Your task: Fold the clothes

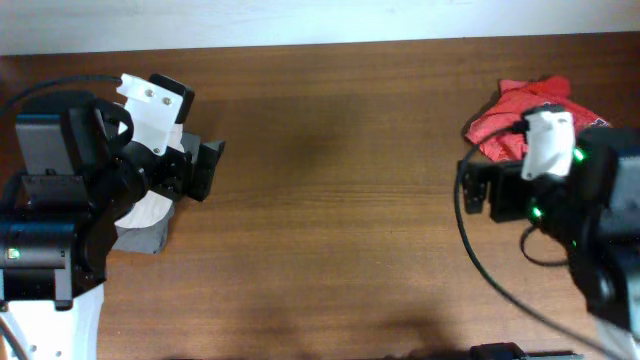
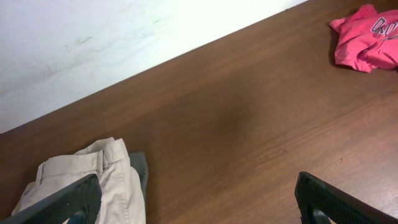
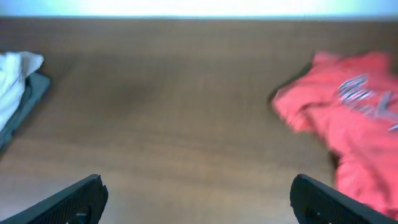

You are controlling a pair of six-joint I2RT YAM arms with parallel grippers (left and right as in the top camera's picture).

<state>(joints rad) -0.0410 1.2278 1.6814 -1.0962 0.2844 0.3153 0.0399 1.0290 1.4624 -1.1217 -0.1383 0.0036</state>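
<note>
The pale beige shorts (image 2: 93,177) lie bunched at the table's left end, on top of darker grey shorts. In the overhead view the beige shorts (image 1: 148,210) are mostly hidden under my left arm. They also show at the left edge of the right wrist view (image 3: 12,81). My left gripper (image 1: 205,165) is open and empty, hovering just right of the pile; its fingers (image 2: 199,202) frame bare table. My right gripper (image 1: 478,185) is open and empty at the right side, over bare wood (image 3: 199,199).
The grey-olive shorts (image 1: 145,238) (image 2: 140,167) (image 3: 31,93) lie under the beige pair. A crumpled red T-shirt with white lettering (image 1: 515,112) (image 2: 365,38) (image 3: 357,121) lies at the back right, beside my right arm. The brown wooden table (image 1: 330,220) ends at a white wall (image 2: 93,37).
</note>
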